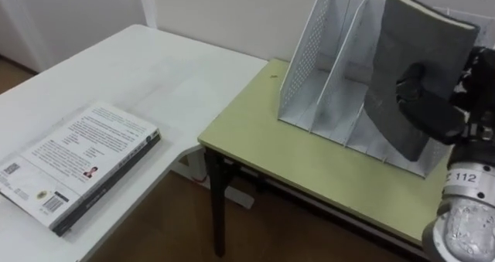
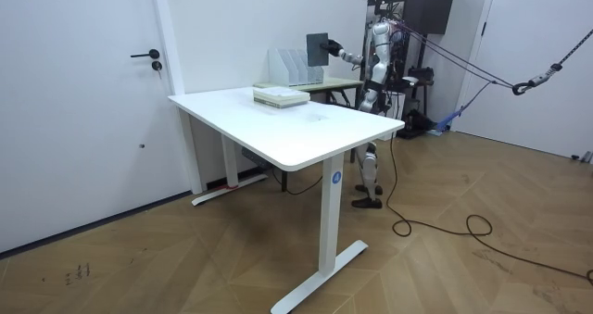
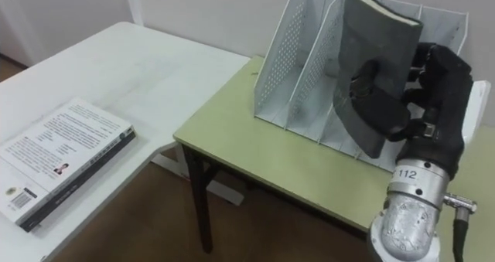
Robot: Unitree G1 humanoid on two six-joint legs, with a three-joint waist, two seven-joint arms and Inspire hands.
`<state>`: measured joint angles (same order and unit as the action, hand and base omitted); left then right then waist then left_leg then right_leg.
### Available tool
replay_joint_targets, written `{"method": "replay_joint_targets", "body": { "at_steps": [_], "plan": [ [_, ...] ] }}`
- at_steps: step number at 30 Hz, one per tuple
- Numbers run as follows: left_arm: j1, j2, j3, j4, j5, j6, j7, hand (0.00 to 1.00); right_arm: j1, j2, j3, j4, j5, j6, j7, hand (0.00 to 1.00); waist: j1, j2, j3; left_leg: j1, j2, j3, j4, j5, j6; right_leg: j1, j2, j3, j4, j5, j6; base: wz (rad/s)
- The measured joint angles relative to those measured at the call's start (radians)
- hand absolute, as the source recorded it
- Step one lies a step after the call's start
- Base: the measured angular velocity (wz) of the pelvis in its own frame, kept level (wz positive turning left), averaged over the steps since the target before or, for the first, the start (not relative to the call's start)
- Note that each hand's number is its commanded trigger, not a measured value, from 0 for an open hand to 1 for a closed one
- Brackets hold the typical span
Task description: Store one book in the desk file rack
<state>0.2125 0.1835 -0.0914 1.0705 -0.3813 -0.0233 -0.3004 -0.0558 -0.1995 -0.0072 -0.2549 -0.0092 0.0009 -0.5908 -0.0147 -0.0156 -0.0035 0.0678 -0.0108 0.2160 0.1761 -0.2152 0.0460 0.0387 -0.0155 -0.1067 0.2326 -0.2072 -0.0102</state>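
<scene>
Your largest surface is the white bench (image 1: 155,69). The small green bench (image 1: 263,138) stands just beside it against the wall. In the room view your robot stands at that green bench, with an arm raised toward the rack.

The white desk file rack (image 1: 308,52) sits on the green bench, its slots facing you. Your right hand (image 3: 442,92) is clamped on the dark grey book (image 1: 421,45), thumb across the near cover and fingers behind. The book is tilted before the rack's right-hand slots, its lower end well above the rack's base; you cannot tell whether it reaches inside.

A second, light-covered book (image 1: 77,158) lies flat on the white bench, well apart.
</scene>
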Motion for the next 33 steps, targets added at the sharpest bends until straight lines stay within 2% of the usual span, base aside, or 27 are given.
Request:
{"method": "replay_joint_targets", "body": {
  "at_steps": [7,15,29,33],
  "plan": [
    [-0.006,0.0,0.008,0.011,0.001,0.006,-0.009,0.0,-0.024,-0.001,-0.022,0.0,0.005,0.003,0.002,1.0,-0.001,-0.001,-0.0006,-0.003,0.002,-0.002,-0.002,0.0,0.0,0.0,0.0,-0.001,-0.007,0.0,0.0,0.0],
    [-0.007,0.0,0.009,0.011,0.002,0.01,-0.007,0.0,-0.096,-0.026,-0.03,0.0,0.008,0.004,0.002,1.0,-0.007,-0.001,-0.0005,-0.003,0.006,-0.002,-0.004,0.0,0.0,0.0,0.0,-0.004,-0.012,0.001,-0.001,0.0],
    [-0.012,-0.001,0.01,0.012,0.005,0.017,0.014,0.0,-0.1,-0.03,-0.065,0.0,0.008,0.004,0.002,1.0,-0.007,-0.003,0.0038,-0.004,0.006,-0.001,-0.004,0.0,0.0,-0.001,-0.002,-0.016,-0.012,0.001,-0.001,0.0],
    [-0.012,0.0,0.012,0.014,0.005,0.017,0.012,0.0,-0.122,-0.033,-0.107,0.019,0.007,0.012,-0.011,1.0,-0.011,-0.013,0.0048,-0.006,0.001,-0.002,-0.004,0.001,-0.001,0.001,-0.005,-0.035,-0.012,0.001,-0.001,0.02]
  ]
}}
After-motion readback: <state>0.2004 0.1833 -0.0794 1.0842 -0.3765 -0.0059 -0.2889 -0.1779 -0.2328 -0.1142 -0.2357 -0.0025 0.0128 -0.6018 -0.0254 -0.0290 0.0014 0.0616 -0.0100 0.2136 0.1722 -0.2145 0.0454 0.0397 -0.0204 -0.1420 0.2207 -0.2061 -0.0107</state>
